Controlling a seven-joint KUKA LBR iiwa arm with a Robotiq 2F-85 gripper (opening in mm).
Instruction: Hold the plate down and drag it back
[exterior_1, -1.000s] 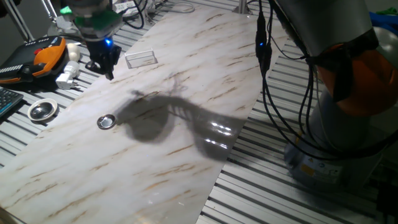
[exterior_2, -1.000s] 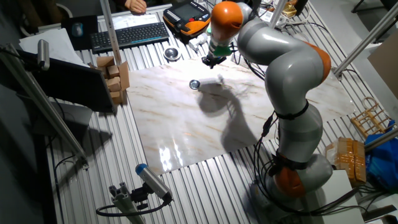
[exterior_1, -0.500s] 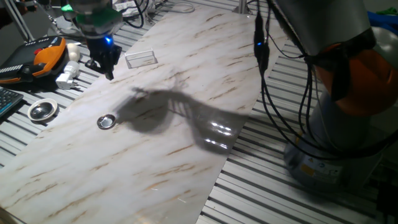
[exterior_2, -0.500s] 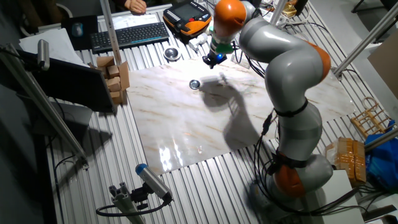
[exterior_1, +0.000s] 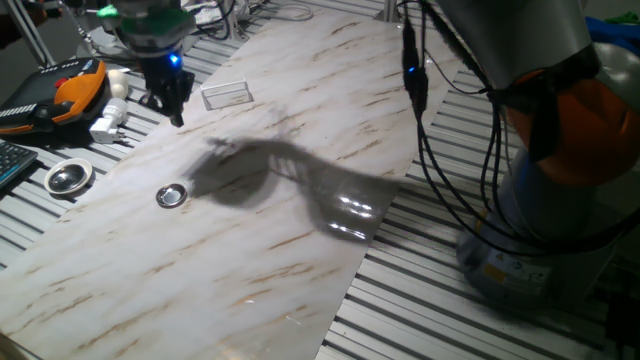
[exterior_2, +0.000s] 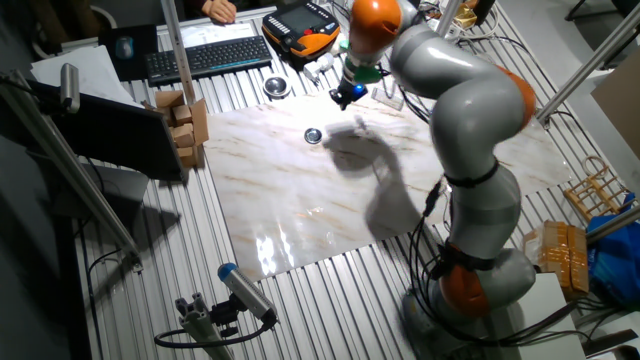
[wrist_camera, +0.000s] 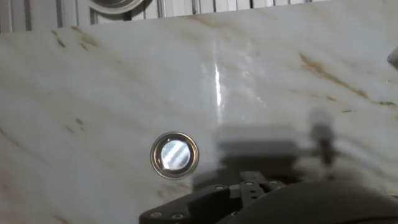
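The approach is the step in hand: nothing is pressing on the plate (exterior_1: 171, 195) yet, and it is lying flat and alone on the marble-patterned table (exterior_1: 300, 200).

Going left to right in the fixed view looking across the table: a larger round metal dish (exterior_1: 68, 177) is sitting off the slab on the ribbed metal surface, then the plate is resting near the slab's left edge, and the tool (exterior_1: 172, 97) is hanging in the air at about twelve o'clock from the plate, well apart from it. A clear flat rectangle (exterior_1: 227, 94) is lying just to the tool's right.

Whether the tool is released or clenched I cannot tell (its dark fingers are reading as one clump in every view). It is gripping nothing.

In the hand view the plate (wrist_camera: 175, 155) is showing at about nine o'clock of the dark tool body at the bottom edge. It is a small shiny disc with a raised rim, hard and smooth, on a glossy slab, so it will likely skate easily.

The next move, as I judge it, calls for travelling over the plate, coming straight down onto its centre, then pulling back with steady downward pressure.
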